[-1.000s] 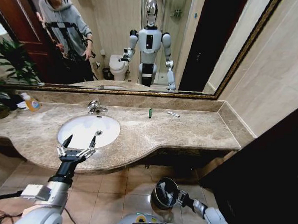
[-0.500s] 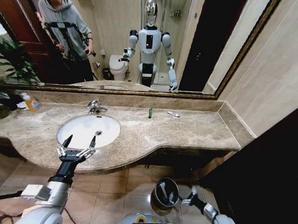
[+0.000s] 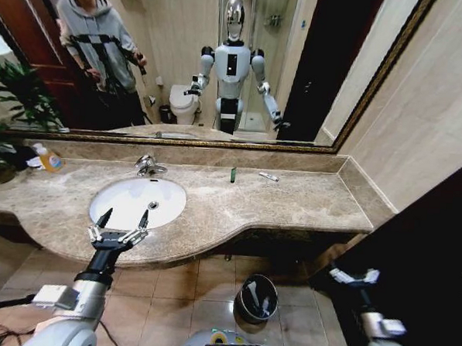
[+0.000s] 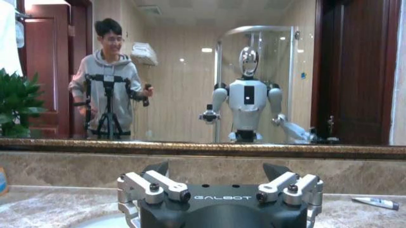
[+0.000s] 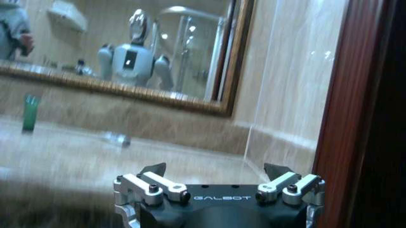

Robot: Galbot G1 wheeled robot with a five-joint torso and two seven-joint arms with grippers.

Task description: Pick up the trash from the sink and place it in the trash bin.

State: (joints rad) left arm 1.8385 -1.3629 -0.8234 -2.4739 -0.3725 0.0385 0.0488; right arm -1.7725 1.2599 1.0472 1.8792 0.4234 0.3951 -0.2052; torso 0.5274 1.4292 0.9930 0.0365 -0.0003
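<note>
**Both claws open, sink bare, two items on the bench**

Brown marble runs the width of the bathroom under a wide framed mirror, and this bench carries the sink, a white oval basin with a chrome faucet at its back edge. No item can be seen lying in the basin. Toward the back wall, a tiny green bottle stands upright on the bench, and a thin wrapped stick lies flat near it, closer to the right end; the two are apart. An orange soap bottle sits at the far left end beside a green plant.

The left claw hovers over the front rim of the bench, just before the sink, fingers spread wide and holding nothing. The right claw is raised off to the right, below the bench end, also open and empty. On the tiled floor between the arms stands the trash bin, with pale items showing inside.
</note>
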